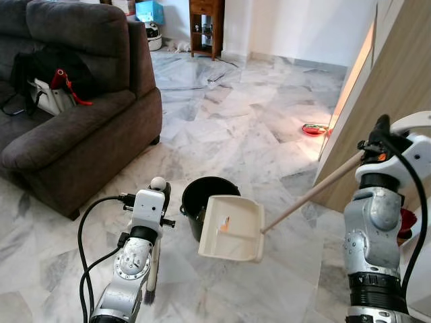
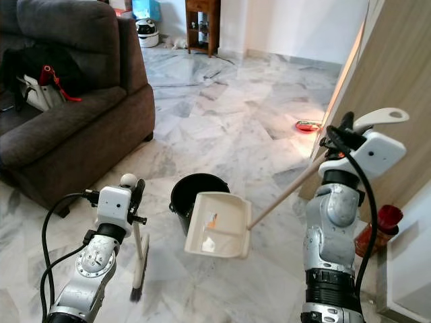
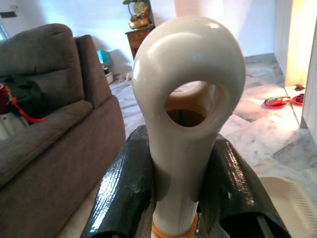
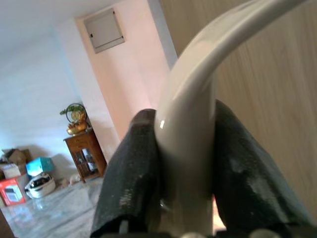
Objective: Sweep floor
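Over the marble floor (image 1: pixel 242 134), beside the black bin (image 1: pixel 205 202), the right hand (image 4: pixel 185 163) clamps the light, stiff dustpan (image 1: pixel 232 229) by its long handle; the left hand (image 3: pixel 178 198) clamps the upright broom (image 2: pixel 138 259) near its slippery looped end.

Grey-veined white marble floor (image 1: pixel 222 128) carries a black bucket (image 1: pixel 202 195) in the middle, a dark grey sofa (image 1: pixel 81 134) on the left, a wooden side table (image 1: pixel 205 27) far back, and a red dish (image 1: pixel 314 128) near the wooden wall panel
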You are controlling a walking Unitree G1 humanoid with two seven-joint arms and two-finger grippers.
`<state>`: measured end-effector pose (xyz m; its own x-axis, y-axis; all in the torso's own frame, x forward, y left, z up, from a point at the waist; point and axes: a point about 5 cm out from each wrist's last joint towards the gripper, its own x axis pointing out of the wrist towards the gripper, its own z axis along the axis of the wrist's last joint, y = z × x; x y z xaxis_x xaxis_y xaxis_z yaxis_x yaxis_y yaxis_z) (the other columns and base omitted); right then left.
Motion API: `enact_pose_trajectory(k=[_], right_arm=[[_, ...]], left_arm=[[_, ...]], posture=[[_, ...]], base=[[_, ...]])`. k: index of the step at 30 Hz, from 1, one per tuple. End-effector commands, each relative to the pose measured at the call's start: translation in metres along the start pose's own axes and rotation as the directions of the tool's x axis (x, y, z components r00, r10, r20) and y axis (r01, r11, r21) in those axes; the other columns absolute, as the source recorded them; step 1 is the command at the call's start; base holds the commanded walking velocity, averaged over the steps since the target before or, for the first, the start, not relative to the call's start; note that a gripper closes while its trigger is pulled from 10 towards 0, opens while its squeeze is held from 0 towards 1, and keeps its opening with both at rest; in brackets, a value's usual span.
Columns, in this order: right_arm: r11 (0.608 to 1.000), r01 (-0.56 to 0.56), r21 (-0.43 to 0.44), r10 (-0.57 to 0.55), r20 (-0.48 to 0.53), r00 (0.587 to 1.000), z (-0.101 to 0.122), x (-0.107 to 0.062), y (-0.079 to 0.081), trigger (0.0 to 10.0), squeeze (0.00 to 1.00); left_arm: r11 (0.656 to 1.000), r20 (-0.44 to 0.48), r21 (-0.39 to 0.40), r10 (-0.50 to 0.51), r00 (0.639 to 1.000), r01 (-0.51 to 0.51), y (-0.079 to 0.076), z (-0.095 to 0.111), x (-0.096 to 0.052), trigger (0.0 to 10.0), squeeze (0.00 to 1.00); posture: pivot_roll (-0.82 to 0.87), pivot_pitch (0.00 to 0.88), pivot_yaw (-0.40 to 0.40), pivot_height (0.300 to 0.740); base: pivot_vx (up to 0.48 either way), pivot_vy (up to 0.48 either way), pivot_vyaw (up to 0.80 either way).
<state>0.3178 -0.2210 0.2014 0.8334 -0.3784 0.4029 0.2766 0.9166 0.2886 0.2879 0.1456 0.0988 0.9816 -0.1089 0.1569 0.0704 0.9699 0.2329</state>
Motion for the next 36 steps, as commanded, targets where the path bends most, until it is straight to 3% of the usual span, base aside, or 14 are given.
enact_pose_trajectory(k=[1,3,10,30,36], right_arm=[[0.995,-0.077,0.068,0.072,0.076,0.995,0.015,0.002,0.025,10.0,0.00],[0.990,-0.099,0.098,0.092,0.078,0.993,0.013,-0.001,0.036,10.0,0.00],[0.987,-0.130,0.093,0.120,0.105,0.987,0.018,0.001,0.043,10.0,0.00],[0.985,-0.148,0.088,0.139,0.102,0.985,0.016,-0.001,0.044,10.0,0.00],[0.985,-0.147,0.089,0.137,0.102,0.985,0.016,-0.001,0.044,10.0,0.00]], left_arm=[[1.000,0.044,0.011,-0.005,0.999,0.004,0.000,0.006,0.003,10.0,0.00],[0.999,0.057,0.032,-0.021,0.998,0.019,-0.002,0.009,0.003,10.0,0.00],[0.999,0.064,0.038,-0.024,0.998,0.021,-0.002,0.010,0.006,10.0,0.00],[0.998,0.067,0.040,-0.049,0.997,0.047,-0.005,0.011,0.004,10.0,0.00],[0.995,0.076,0.095,-0.005,0.997,-0.002,0.004,0.013,-0.002,10.0,0.00]], posture=[[0.06,0.000,0.012,0.740],[0.07,0.000,0.016,0.740],[0.06,0.000,0.019,0.740],[0.07,0.000,0.023,0.740],[0.07,0.000,0.024,0.740]], base=[[0.000,0.000,0.00],[0.000,0.000,0.00],[0.000,0.000,0.00],[0.238,0.000,0.00],[0.326,0.000,0.00]])
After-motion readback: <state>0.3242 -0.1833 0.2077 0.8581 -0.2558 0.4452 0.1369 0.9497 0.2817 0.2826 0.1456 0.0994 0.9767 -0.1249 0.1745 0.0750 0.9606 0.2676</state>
